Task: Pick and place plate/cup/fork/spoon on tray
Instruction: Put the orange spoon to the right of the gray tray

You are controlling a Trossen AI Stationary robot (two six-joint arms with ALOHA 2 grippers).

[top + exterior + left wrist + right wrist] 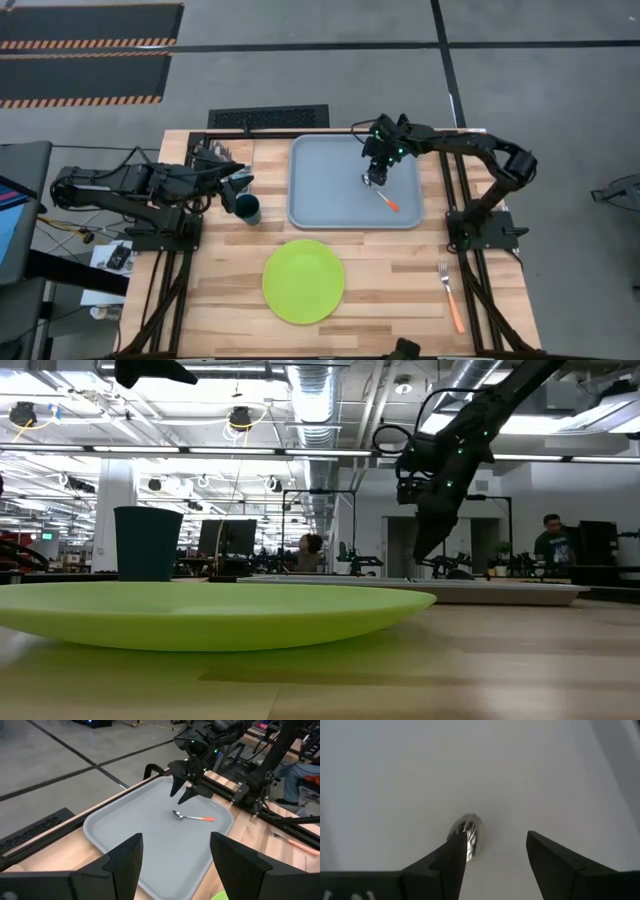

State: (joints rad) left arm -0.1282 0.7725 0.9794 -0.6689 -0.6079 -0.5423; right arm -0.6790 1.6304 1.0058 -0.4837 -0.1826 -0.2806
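Nearest the low camera, the plate [215, 615] is seen on the tabletop. The spoon [385, 196] lies flat in the tray [320, 195], directly beneath the spread right hand [374, 178]; the left hand [238, 186], also spread, is held beside the cup [248, 209].

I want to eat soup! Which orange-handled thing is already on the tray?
The spoon. It lies on the tray under the right gripper; the fork is on the table.

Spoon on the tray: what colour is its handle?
Orange, on the spoon; clearest in the left wrist view.
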